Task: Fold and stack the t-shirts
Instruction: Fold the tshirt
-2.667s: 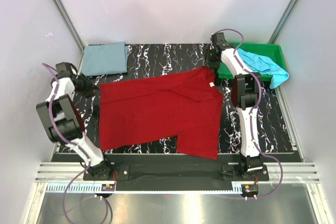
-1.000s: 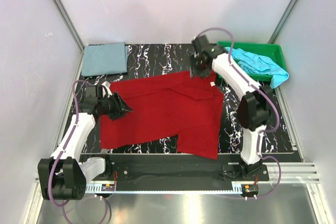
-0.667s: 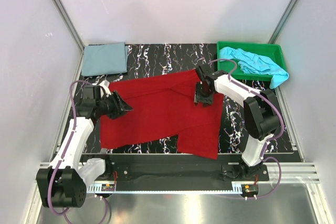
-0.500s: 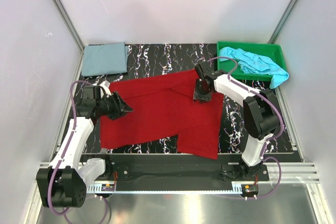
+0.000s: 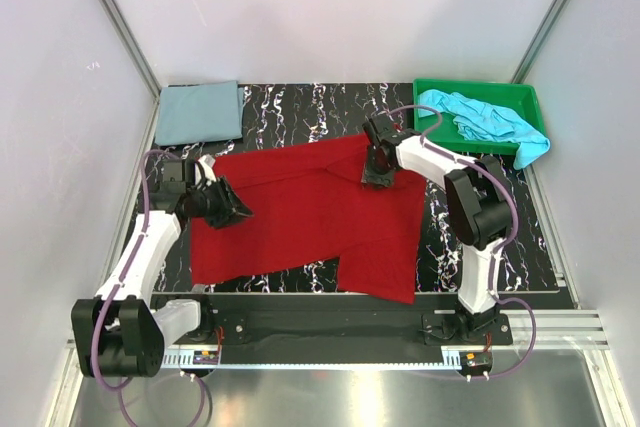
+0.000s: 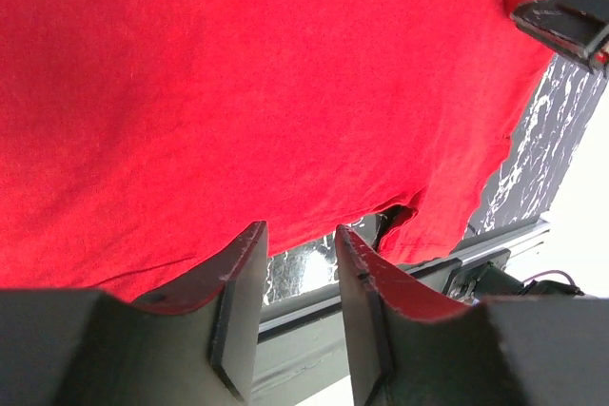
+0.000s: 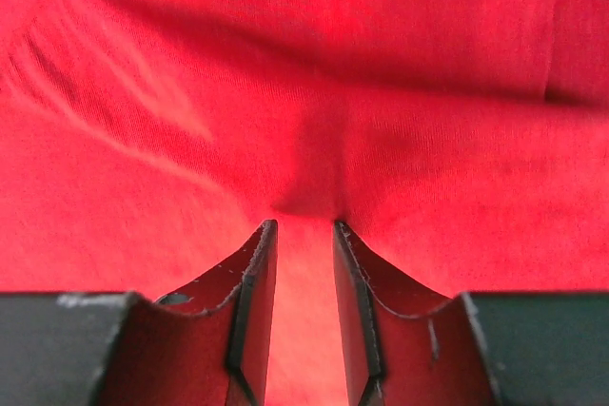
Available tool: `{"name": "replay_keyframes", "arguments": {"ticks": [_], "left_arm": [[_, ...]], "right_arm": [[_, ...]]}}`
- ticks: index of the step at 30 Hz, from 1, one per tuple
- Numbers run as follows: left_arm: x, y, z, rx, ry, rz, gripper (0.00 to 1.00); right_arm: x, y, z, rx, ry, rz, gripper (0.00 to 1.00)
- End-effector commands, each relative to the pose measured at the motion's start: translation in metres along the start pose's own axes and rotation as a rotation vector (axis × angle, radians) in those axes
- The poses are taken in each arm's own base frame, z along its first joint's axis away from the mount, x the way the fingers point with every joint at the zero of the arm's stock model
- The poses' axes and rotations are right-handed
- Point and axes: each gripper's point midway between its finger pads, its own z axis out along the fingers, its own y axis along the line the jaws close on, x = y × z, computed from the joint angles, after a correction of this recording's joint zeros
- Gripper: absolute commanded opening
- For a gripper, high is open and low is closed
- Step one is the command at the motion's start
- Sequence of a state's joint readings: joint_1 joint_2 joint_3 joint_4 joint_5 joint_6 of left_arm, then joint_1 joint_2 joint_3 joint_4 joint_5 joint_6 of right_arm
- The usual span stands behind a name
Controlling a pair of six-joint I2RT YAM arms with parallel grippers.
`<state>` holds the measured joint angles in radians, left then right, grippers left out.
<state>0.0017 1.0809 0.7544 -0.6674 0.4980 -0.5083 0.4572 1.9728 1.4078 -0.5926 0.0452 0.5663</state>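
Observation:
The deep red t-shirt [image 5: 300, 212] lies spread flat across the middle of the table. My left gripper [image 5: 230, 207] hovers above its left edge. In the left wrist view the left gripper [image 6: 299, 228] is open, with only bare table showing between its fingers. My right gripper [image 5: 373, 173] presses down on the shirt's far right part. In the right wrist view the right gripper [image 7: 304, 225] has its jaws narrowly apart, and the red cloth [image 7: 304, 140] puckers just ahead of the tips. A grey-blue t-shirt [image 5: 200, 112] lies folded at the far left corner. The turquoise t-shirt [image 5: 485, 117] is crumpled in the tray.
The green plastic tray [image 5: 430, 89] stands at the far right corner, with turquoise cloth hanging over its right rim. The black marbled table top [image 5: 500, 237] shows to the right of the red shirt. White walls close in on both sides, and a metal rail [image 5: 330, 332] runs along the near edge.
My right gripper moved from the shirt's far edge toward the near side and shifted slightly left, its jaws narrowing. The left gripper moved in over the shirt's left edge, its jaws narrowing a little.

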Motion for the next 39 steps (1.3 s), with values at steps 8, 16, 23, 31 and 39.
{"name": "replay_keyframes", "arguments": {"ticks": [8,16,23,31,39], "left_arm": [[-0.028,-0.028,-0.023,0.044,-0.057,0.113,0.35],[-0.025,-0.027,-0.021,0.045,-0.037,0.114,0.32],[-0.026,-0.027,-0.020,0.052,-0.041,0.133,0.31],[-0.026,-0.029,-0.016,0.070,-0.026,0.118,0.31],[-0.025,-0.031,-0.018,0.077,-0.029,0.108,0.30]], "right_arm": [[-0.099,-0.007,0.015,-0.004,-0.160,0.074,0.38],[-0.147,-0.002,-0.007,-0.065,-0.178,0.016,0.41],[-0.076,0.008,-0.060,-0.243,-0.103,0.020,0.65],[-0.018,0.004,-0.031,-0.283,0.006,0.095,0.46],[-0.016,0.006,-0.004,-0.247,0.023,0.089,0.45]]}}
